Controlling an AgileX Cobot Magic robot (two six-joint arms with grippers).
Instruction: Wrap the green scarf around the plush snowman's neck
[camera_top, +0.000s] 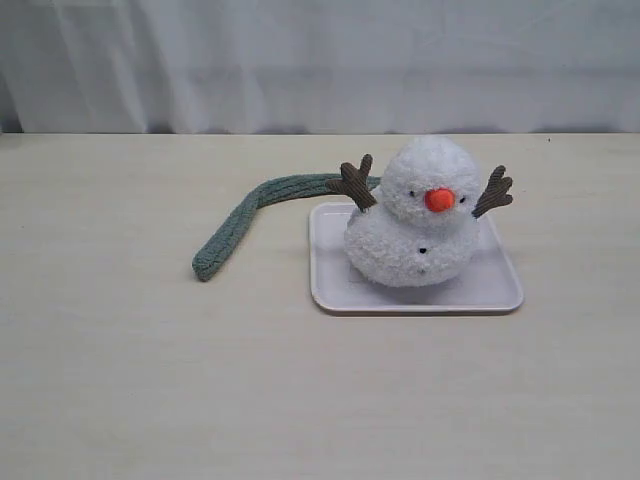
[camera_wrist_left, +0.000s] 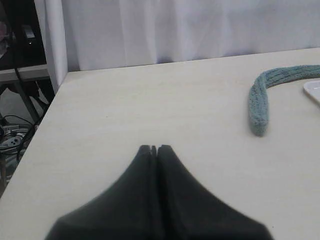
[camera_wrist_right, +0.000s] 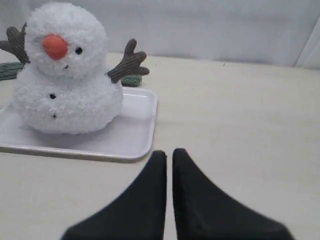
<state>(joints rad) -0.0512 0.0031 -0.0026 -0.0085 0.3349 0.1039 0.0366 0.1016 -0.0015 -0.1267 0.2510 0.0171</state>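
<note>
Left wrist view puts the black left end effector (camera_wrist_left: 154, 148) nearest the lens, clenched tip to tip on nothing. The black right end effector (camera_wrist_right: 170, 152) is drawn in to a thin slit, also empty. Both hover over the pale, matte wood-grain worktop (camera_top: 150, 380).

Further out lies the long ribbed knit strip of sage-green scarf (camera_top: 240, 222). In the exterior view its rounded free end rests left of centre. From there it curves up and to the right, passing behind the small fluffy white plush snowman (camera_top: 415, 225), which sits right of centre on a smooth, glossy white square tray with rounded corners (camera_top: 420, 303). A stub of green shows behind the toy's far twig arm in the right wrist view, so the scarf seems to run behind the body, low and not yet wrapped.

The step in hand is likely the first pick. The left end effector needs to open and pinch the free end a little way in from the tip — knit this soft will droop and stretch. The band should then be lifted above the brown corduroy twig arm, so it seats in the snowman's neck (camera_top: 395, 213), the shallow crease under the head. The light toy may topple or slide on the slick tray, so pulls should be gentle.

Farthest back hangs a pleated white curtain (camera_top: 300, 60).
</note>
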